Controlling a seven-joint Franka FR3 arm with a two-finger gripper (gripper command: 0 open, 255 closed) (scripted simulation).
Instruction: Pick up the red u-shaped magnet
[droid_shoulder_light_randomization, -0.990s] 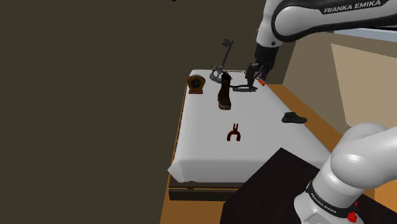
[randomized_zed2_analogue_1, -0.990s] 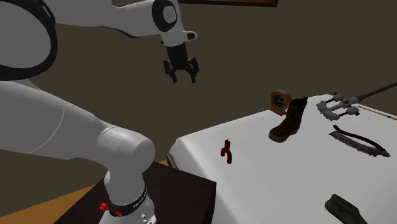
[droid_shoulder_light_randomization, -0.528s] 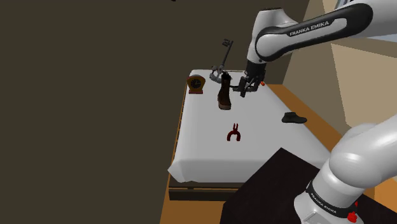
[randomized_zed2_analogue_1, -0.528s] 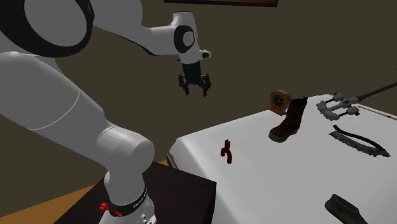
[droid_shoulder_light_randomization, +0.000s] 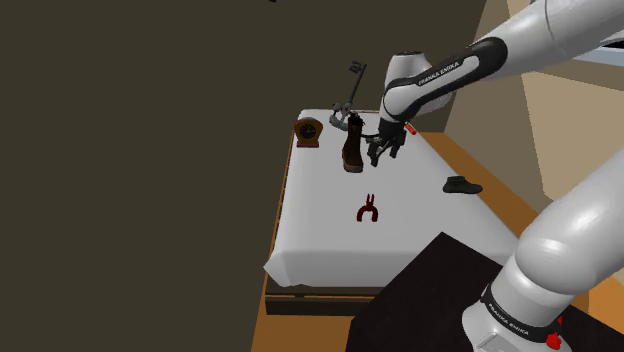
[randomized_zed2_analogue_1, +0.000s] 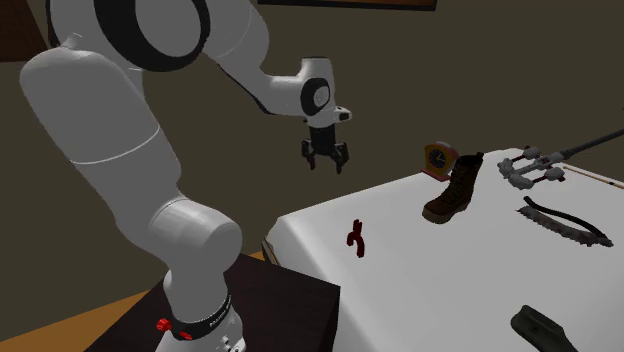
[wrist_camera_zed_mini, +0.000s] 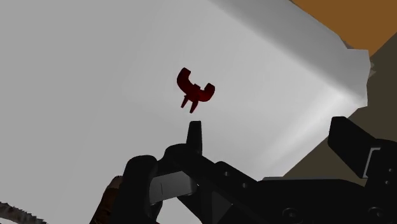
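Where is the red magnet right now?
In the shoulder view the red magnet lies on the white tabletop, nearer the camera than the brown boot.

I take this for a room in a home, not a workshop. My arm works over a low white-draped table (droid_shoulder_light_randomization: 320, 235) on a brown frame, and what lies there is household stuff. There is a small brown arch-topped clock (droid_shoulder_light_randomization: 309, 131), and in the shoulder view a tall brown boot (droid_shoulder_light_randomization: 352, 148) stands at four o'clock from it. A flat dark shoe (droid_shoulder_light_randomization: 462, 185) lies at four o'clock from the boot. Orange-brown floor (droid_shoulder_light_randomization: 257, 330) shows at seven o'clock of the table. A plain dark olive wall (droid_shoulder_light_randomization: 140, 150) stands at nine o'clock and a beige wall (droid_shoulder_light_randomization: 575, 105) at two o'clock.
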